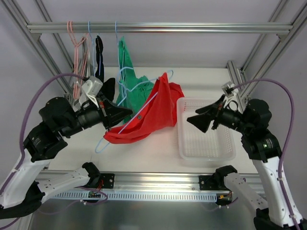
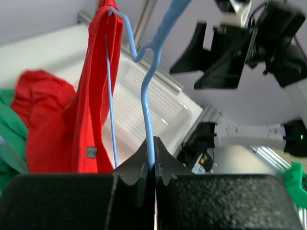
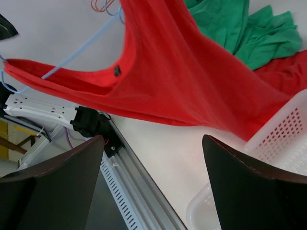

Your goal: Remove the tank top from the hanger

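1. The left tool (image 1: 125, 114) is clenched on the wire of a light blue hanger (image 1: 154, 97). The left wrist view shows its two black fingers (image 2: 139, 170) pressed together around the thin blue rod (image 2: 147, 110).
2. The red tank top (image 1: 153, 112) is on that hanger, held up above the white surface (image 1: 144, 153) between the two arms. The blue wire passes through the garment's opening, and the cloth sags below it in a long fold.
3. From the right wrist view, the tank top (image 3: 182, 72) stretches across the frame. A small dark label shows at its neckline, and its far edge reaches the rim of a white perforated basket (image 3: 283, 129).
4. The right tool (image 1: 199, 117) hangs released over the basket (image 1: 182, 143). Its jaws stand wide apart with nothing between them, pointing toward the red cloth but apart from it.
5. A green garment (image 1: 136, 91) lies crumpled behind the tank top. Part of it hangs from another blue hanger on the metal rail (image 1: 158, 28).
6. Pink hangers (image 1: 76, 43) and a dark garment (image 1: 99, 57) also hang from the rail at the left.
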{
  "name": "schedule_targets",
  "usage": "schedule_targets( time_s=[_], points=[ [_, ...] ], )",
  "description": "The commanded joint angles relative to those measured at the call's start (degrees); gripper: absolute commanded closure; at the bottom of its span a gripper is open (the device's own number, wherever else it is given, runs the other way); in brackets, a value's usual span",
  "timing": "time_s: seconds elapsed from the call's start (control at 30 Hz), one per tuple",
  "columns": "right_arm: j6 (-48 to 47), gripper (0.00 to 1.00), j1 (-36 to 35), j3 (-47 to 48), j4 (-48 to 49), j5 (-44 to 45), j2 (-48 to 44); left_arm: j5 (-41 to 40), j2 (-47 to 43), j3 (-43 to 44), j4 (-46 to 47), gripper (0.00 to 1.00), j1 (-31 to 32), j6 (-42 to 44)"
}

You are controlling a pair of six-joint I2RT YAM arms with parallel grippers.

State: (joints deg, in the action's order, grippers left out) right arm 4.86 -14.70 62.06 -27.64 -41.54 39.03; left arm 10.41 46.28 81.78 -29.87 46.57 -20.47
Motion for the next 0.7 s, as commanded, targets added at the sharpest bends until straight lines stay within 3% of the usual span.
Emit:
schedule_targets(
  time_s=[0.0,0.13,0.23,0.47,0.53,0.67],
  points=[
    [0.7,0.12,-6.4,5.4,6.8,2.2,6.4,4.6,-0.1,-5.2,-1.5,1.00,0.5,-3.9],
    [-7.9,0.15,-21.1,11.7,3.4,16.8,13.7,5.9,-1.1,-8.0,-1.5,1.00,0.5,-6.0],
    [-10.2,0.22,-26.1,12.9,3.9,27.0,16.9,6.6,-2.3,-9.3,-1.4,1.00,0.5,-6.9],
    [-12.9,0.32,-32.5,14.7,5.4,36.5,24.2,6.2,-5.2,-11.6,-1.5,1.00,0.5,-8.3],
    [-12.9,0.44,-33.0,15.2,5.9,37.5,25.1,6.1,-5.5,-12.3,-1.4,1.00,0.5,-8.5],
    [-13.2,0.45,-33.4,15.1,8.0,39.7,26.3,6.2,-5.6,-13.0,-1.3,1.00,0.5,-8.8]
  ],
)
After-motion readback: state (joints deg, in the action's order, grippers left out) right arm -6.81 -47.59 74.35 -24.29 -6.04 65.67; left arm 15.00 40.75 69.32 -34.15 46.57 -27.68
